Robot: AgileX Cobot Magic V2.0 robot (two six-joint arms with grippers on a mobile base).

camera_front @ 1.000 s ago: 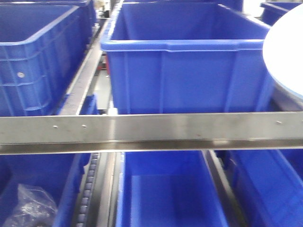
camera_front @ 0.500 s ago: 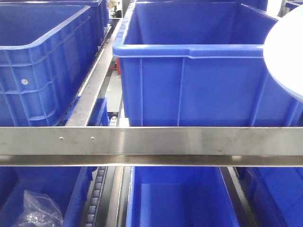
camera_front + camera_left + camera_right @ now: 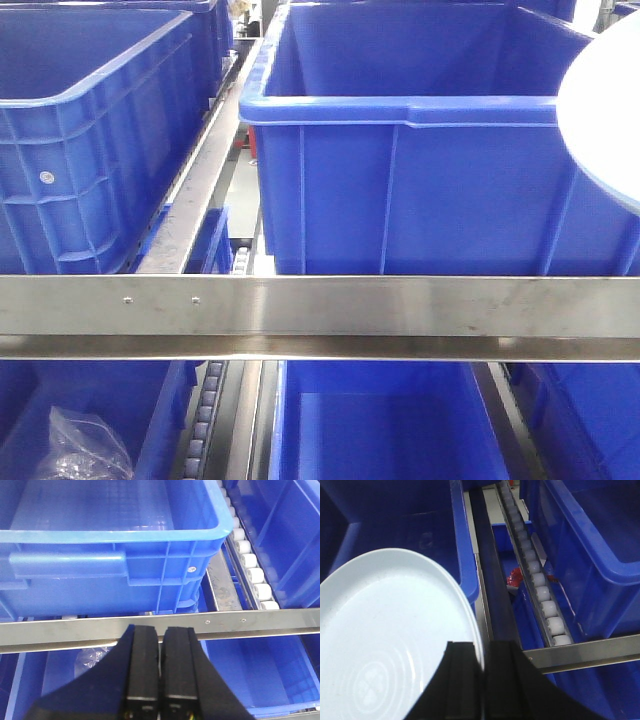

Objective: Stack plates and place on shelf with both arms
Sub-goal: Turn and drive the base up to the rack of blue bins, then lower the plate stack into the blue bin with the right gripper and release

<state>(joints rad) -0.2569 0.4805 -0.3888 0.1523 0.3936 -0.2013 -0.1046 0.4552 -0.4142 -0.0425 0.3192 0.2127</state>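
Right claw is clamped on the near rim of the plates, which spread to its left, cut off so their count is unclear, with the shelf rail just to its right, while the left claw is clenched empty.

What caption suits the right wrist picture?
Right gripper clamps the pale plates by their rim; blue crates and a roller track lie beyond.

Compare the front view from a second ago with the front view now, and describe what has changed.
The shelf rail now sits lower in the frame. The middle blue crate has slid right and looks nearer, so the camera probably moved, not the things. The plates keep their place at the right edge, and the right gripper clamps them. No grasp or release shows.
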